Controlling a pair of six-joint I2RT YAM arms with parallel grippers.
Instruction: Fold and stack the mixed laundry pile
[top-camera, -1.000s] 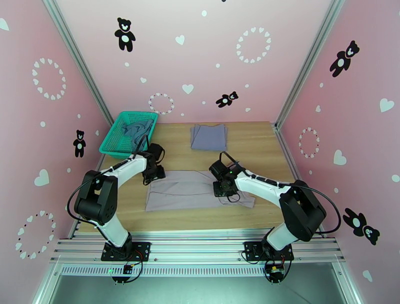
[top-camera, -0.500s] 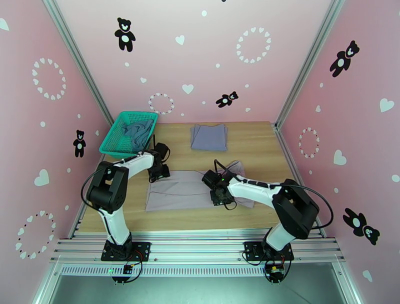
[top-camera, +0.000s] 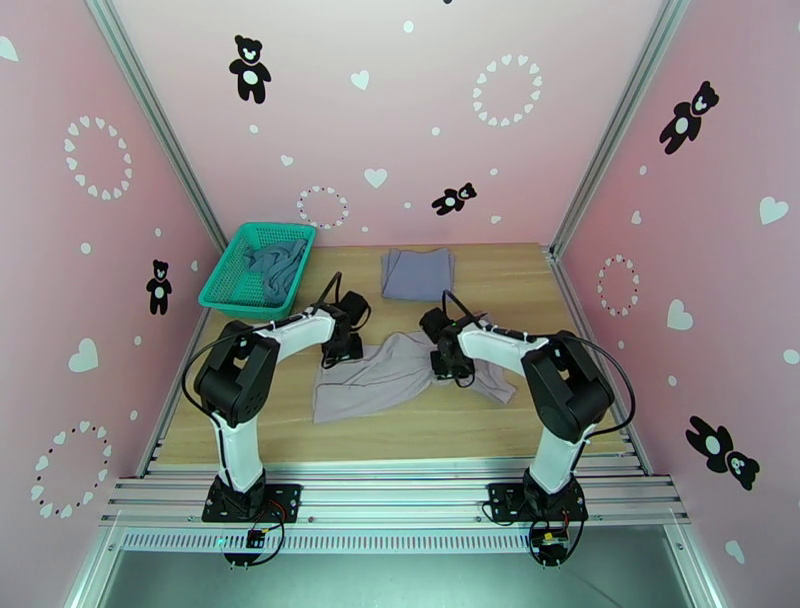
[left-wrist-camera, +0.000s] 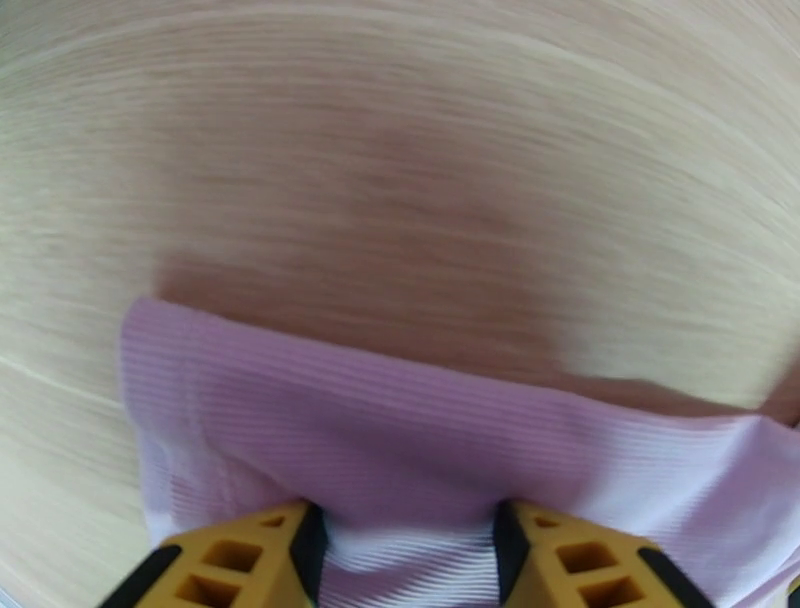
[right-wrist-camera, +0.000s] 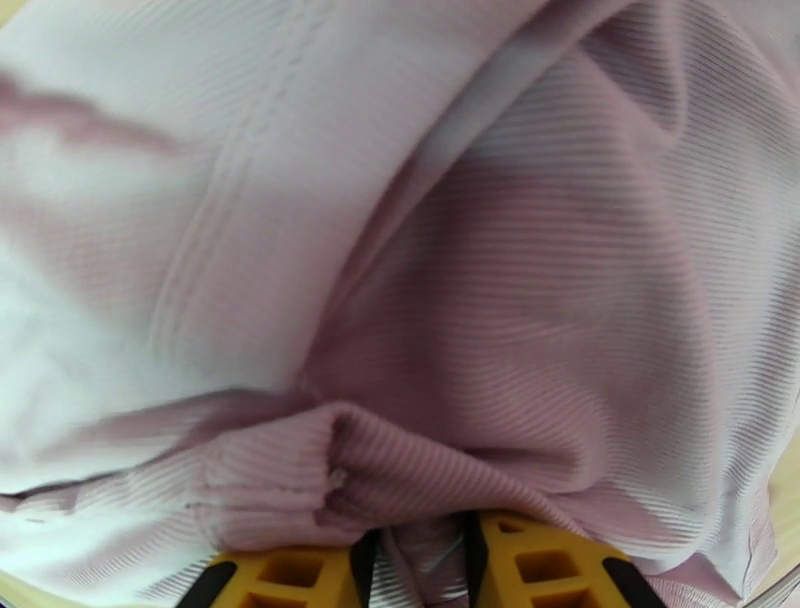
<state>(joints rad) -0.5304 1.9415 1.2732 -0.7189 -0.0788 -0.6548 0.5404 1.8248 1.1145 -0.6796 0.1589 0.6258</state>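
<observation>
The wooden table (top-camera: 520, 300) carries the pale mauve-grey garment (top-camera: 385, 378), rumpled and partly lifted, to the right of the green basket (top-camera: 222, 264) and nearer the arms. A folded grey-lavender garment (top-camera: 418, 276) lies level with the basket, to its right. The grey-blue top (top-camera: 275, 262) sits inside the basket. The left gripper (top-camera: 343, 352) pinches the mauve cloth's basket-side corner, and the right gripper (top-camera: 450, 368) pinches it farther from the basket. I judge a fold is under way. The next move calls for carrying both pinches across evenly.

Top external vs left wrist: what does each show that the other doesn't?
Top external adds the green basket holding a blue garment, a folded garment at the back, and the right hand gripping the mauve garment. Left wrist adds the garment's ribbed weave, close up, between yellow fingers. Both show the left hand holding that mauve garment above the table.
</observation>
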